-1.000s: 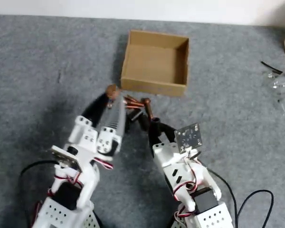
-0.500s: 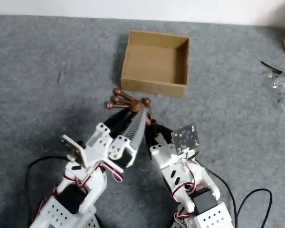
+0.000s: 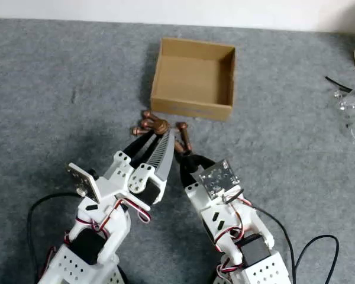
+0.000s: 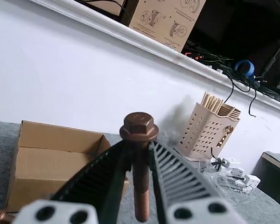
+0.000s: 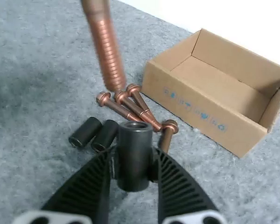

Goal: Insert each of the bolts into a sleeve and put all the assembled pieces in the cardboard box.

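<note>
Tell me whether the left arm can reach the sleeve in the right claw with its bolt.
Probably yes. The left claw holds the bolt upright, its tip hanging just beyond the sleeve, which the right claw holds with its open end up. Nothing sits between them.

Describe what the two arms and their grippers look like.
The left arm and right arm have white plastic shells around black servos, with thin red, white and black wires looped at the joints and black cables trailing from the bases. Each wrist carries a small square board. The left gripper and right gripper have black tapered fingers with ribbed faces.
</note>
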